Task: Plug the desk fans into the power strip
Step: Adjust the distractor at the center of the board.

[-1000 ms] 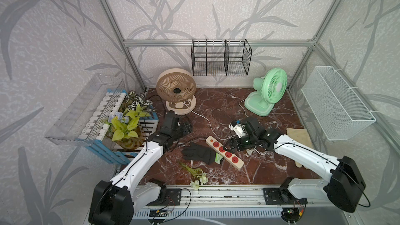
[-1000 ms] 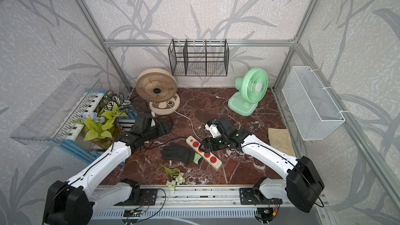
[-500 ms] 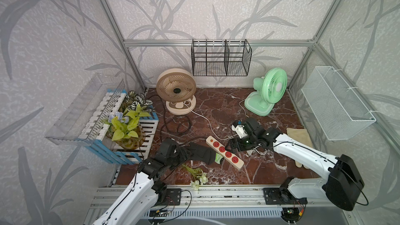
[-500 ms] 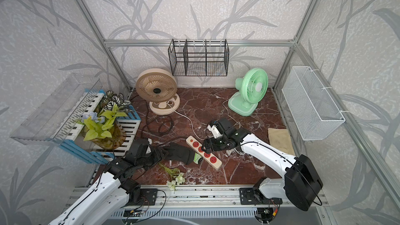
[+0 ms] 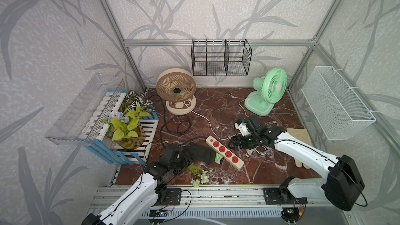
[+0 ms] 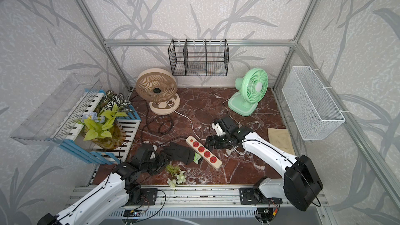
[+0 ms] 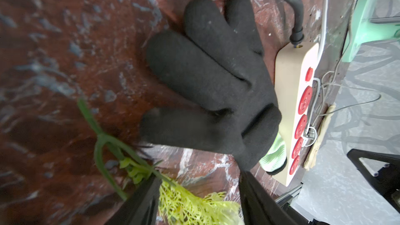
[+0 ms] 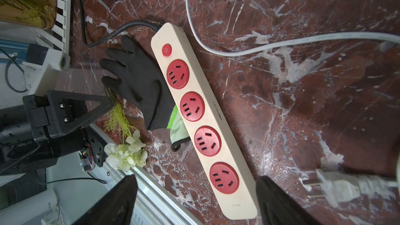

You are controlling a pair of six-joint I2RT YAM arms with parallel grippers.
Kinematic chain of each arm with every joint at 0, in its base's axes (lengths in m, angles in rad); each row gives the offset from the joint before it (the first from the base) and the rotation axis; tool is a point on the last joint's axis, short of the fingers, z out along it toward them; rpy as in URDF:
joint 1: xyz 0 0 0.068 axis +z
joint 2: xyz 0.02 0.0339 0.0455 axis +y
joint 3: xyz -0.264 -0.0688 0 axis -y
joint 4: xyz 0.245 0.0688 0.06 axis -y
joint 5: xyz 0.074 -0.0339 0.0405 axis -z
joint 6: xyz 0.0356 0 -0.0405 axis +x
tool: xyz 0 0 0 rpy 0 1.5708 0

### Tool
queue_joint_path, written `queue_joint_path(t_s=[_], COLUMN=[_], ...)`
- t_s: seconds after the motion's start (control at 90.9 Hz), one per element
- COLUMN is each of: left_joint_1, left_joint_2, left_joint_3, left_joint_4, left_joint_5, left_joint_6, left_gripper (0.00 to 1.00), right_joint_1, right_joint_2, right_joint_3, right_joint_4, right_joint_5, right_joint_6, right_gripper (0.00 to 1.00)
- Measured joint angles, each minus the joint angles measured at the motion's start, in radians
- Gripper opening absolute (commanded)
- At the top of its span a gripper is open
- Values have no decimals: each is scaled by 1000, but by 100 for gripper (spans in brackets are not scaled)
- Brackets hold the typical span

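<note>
Two fans at the back, beige fan [image 5: 176, 89] and green fan [image 5: 269, 91], power strip [image 5: 224, 152] diagonal mid-table, black glove [image 5: 200, 153] touching its side, flower sprig [image 5: 198, 173] beside, white plug [image 8: 324, 186] loose near the strip's end, left gripper [image 7: 200, 177] parted by the glove, right gripper [image 8: 195, 179] spread wide above the strip

Looked steeply down from high at the front in both top views, taking in the whole bench [image 5: 220, 104]. Peered from close above it at each wrist, slanting at the left, squarer at the right. Shared the power strip [image 7: 290, 79] and black glove [image 8: 138, 83] across all four.
</note>
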Motion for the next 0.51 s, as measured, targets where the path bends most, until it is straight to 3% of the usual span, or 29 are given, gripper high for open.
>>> queue_joint_path(t_s=[0.341,0.506], left_joint_1=[2,47], left_joint_2=[111,188], left_joint_3=[-4,22], left_joint_4=[176,229], left_joint_5=[-132,-203], left_joint_6=[-43,-31], left_gripper=[61,61], right_joint_1=[-8,-25], right_joint_2=[-3,-18], right_joint_3=[0,0], right_joint_4=[-6,-8], right_joint_5=[-9,-9], right_joint_6=[0,0], right_gripper=[91,91])
